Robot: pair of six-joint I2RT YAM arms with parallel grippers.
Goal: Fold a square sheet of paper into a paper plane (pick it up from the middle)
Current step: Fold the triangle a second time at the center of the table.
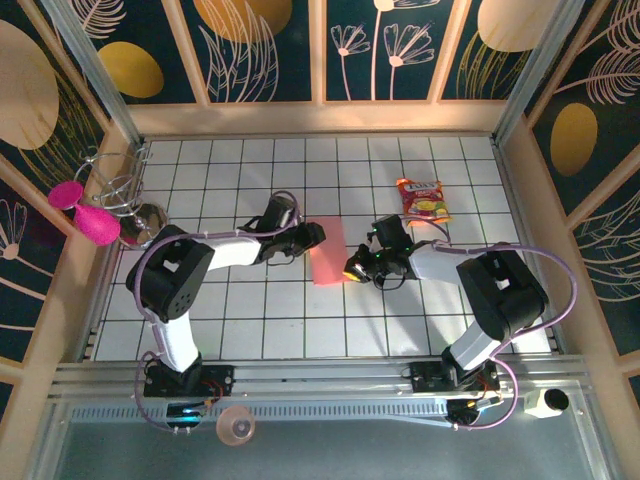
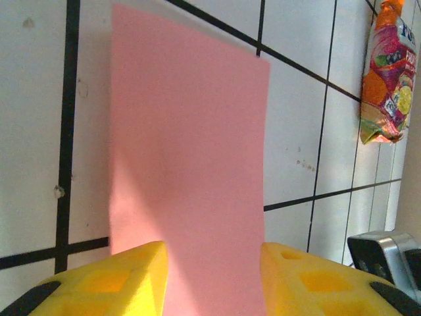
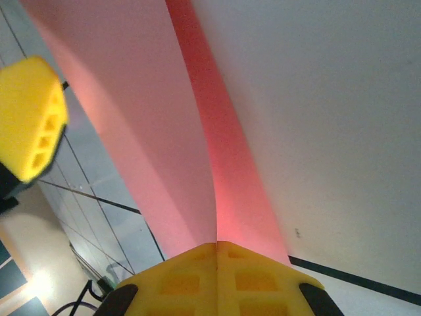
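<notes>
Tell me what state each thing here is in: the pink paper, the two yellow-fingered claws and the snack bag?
Salmon-pink sheet of paper: bent up into a ridge, pinched at one end.
Left gripper: open, yellow fingers apart with the paper between them.
Right gripper: shut on the paper's ridge.
Red-and-yellow snack packet: lying on the white tiles, apart from both grippers.
</notes>
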